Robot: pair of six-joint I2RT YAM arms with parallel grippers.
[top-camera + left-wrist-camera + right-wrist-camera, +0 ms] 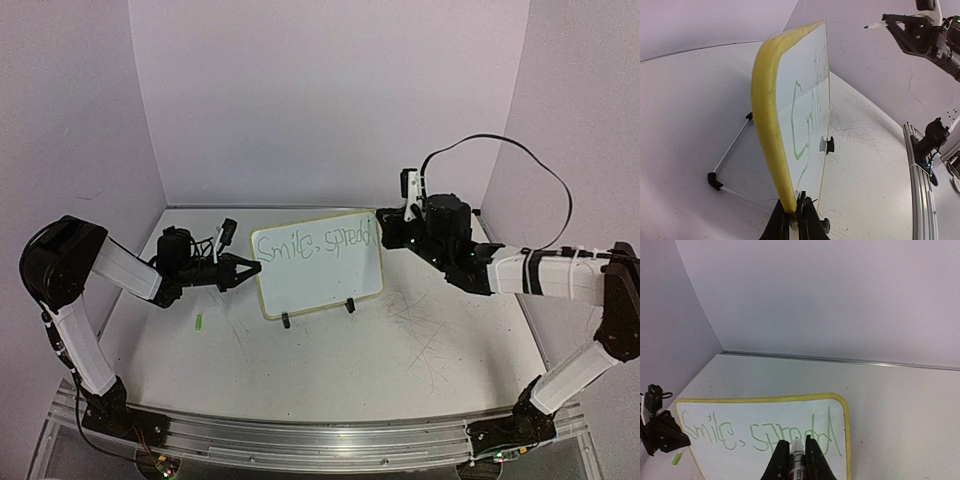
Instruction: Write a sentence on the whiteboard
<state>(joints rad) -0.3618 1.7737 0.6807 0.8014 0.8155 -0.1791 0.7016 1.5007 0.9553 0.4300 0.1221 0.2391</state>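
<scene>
The whiteboard (pixel 320 268) stands tilted on two black feet mid-table, with a pale yellow frame. One line of light green writing, "Smile, spread" (pixel 312 243), runs along its top; it also shows in the right wrist view (pixel 760 432). My left gripper (pixel 248 269) is shut on the board's left edge (pixel 771 125), its fingers (pixel 810 220) clamping the yellow frame. My right gripper (pixel 383 227) is shut on a marker (pixel 796 460), tip pointing at the board (pixel 715 412) near the word "spread" at the upper right corner.
A small green marker cap (pixel 198 323) lies on the table left of the board. The board's wire stand (pixel 730 160) props it from behind. White walls enclose the back and sides. A metal rail (pixel 300 440) runs along the near edge.
</scene>
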